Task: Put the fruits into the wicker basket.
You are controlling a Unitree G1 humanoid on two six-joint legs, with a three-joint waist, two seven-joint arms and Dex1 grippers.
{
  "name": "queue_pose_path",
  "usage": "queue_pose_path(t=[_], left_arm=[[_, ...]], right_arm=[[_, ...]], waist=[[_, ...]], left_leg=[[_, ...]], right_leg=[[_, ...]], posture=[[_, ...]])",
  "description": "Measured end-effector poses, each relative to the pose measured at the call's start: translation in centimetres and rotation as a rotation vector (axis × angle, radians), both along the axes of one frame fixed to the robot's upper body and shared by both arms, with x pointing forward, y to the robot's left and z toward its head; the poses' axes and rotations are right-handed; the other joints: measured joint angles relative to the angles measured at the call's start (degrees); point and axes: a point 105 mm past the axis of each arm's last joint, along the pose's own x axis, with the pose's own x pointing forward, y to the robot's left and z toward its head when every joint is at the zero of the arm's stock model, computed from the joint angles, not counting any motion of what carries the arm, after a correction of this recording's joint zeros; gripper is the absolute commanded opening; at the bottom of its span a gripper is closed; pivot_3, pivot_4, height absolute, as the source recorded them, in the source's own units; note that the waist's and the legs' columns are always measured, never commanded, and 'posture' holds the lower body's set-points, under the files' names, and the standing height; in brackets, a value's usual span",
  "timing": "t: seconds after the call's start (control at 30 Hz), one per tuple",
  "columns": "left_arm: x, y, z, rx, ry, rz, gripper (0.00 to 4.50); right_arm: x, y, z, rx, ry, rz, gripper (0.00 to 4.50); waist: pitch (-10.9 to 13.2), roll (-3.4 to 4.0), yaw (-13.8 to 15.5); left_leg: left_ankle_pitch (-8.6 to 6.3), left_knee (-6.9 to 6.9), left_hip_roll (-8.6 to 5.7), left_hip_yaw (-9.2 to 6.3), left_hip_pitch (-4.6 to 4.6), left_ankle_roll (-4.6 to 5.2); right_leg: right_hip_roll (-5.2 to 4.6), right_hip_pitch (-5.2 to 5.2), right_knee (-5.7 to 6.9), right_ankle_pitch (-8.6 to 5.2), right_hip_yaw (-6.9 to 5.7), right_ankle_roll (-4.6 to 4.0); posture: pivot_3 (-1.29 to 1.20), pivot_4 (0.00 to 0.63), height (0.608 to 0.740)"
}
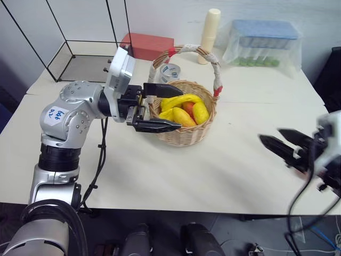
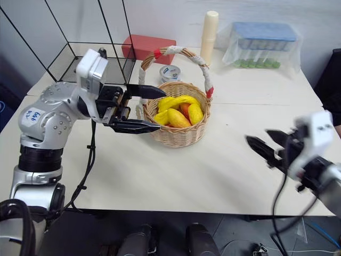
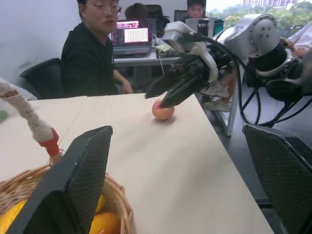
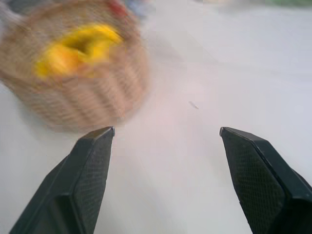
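**Peach left on the table, other fruit in the basket**

The wicker basket (image 1: 184,125) sits mid-table holding the mango (image 1: 182,116), a yellow lemon (image 1: 200,112) and another yellow fruit. The left gripper (image 1: 154,105) hovers at the basket's rim, jaws wide and empty. The right gripper (image 2: 269,145) hangs near the table's right edge, jaws apart, empty. The peach (image 3: 163,111) lies by that edge; a glancing grasp could roll it off.
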Motion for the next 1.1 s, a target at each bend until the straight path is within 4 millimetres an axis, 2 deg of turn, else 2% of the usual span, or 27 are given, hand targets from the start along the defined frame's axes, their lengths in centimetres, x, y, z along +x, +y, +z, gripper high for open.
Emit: queue_pose_path(t=[0.1,0.2,0.3,0.4,0.53,0.67,0.93,1.1], left_arm=[[-0.2,-0.5,-0.2,0.004,0.003,-0.023,4.50],[-0.2,-0.5,-0.2,0.003,0.009,-0.024,4.50],[-0.3,-0.7,-0.3,-0.004,0.018,-0.025,4.50],[-0.5,-0.9,-0.4,-0.007,0.025,-0.025,4.50],[-0.6,-0.9,-0.3,-0.007,0.018,-0.011,4.50],[-0.7,-0.4,-0.3,-0.015,0.011,0.020,4.50],[-0.7,-0.2,-0.2,-0.021,0.000,0.054,4.50],[-0.7,0.0,0.1,-0.017,-0.012,0.070,4.50]], right_arm=[[-1.8,-2.9,-0.7,0.002,0.035,-0.143,3.57],[-3.6,-7.2,-1.8,0.043,0.062,-0.371,3.57],[-3.6,-10.0,-2.8,0.053,0.083,-0.528,3.57],[-2.8,-11.4,-3.9,0.065,0.110,-0.602,3.57],[-1.6,-12.1,-5.4,0.053,0.150,-0.606,3.57],[0.6,-11.8,-6.7,0.095,0.172,-0.558,3.57],[3.0,-11.7,-8.8,0.125,0.205,-0.518,3.57],[3.7,-11.9,-8.9,0.115,0.180,-0.503,2.50]], waist=[[0.0,0.02,-0.5],[0.0,0.02,-0.4],[0.0,0.02,-0.6],[0.0,0.06,-0.7],[-0.1,0.10,-0.5],[-0.1,0.12,-0.4],[-0.1,0.12,0.1],[-0.1,0.12,0.1]], left_leg=[[0.04,-0.03,0.02,0.03,0.09,-0.07],[0.06,-0.03,0.01,0.03,0.08,-0.10],[0.06,0.00,0.00,0.09,0.10,-0.09],[0.08,-0.03,0.00,0.07,0.10,-0.12],[0.08,-0.05,-0.01,0.09,0.10,-0.13],[0.08,-0.03,0.01,0.09,0.10,-0.13],[0.07,0.00,-0.01,0.08,0.09,-0.11],[0.07,0.02,0.00,0.07,0.10,-0.11]], right_leg=[[0.07,0.01,0.06,0.00,0.05,0.00],[0.07,0.01,0.03,0.00,0.07,0.00],[0.06,0.01,0.04,0.00,0.12,0.00],[0.08,-0.02,0.07,0.00,0.11,0.00],[0.09,-0.03,0.02,0.00,0.13,0.01],[0.09,-0.03,0.05,0.00,0.12,0.01],[0.06,-0.02,0.04,0.00,0.11,0.01],[0.07,0.00,0.06,0.01,0.10,0.01]], posture=[[0.00,0.150,0.740],[0.00,0.150,0.740],[0.00,0.150,0.740],[0.00,0.150,0.740],[0.00,0.150,0.740],[0.00,0.150,0.740],[0.00,0.150,0.740],[0.00,0.150,0.740]])
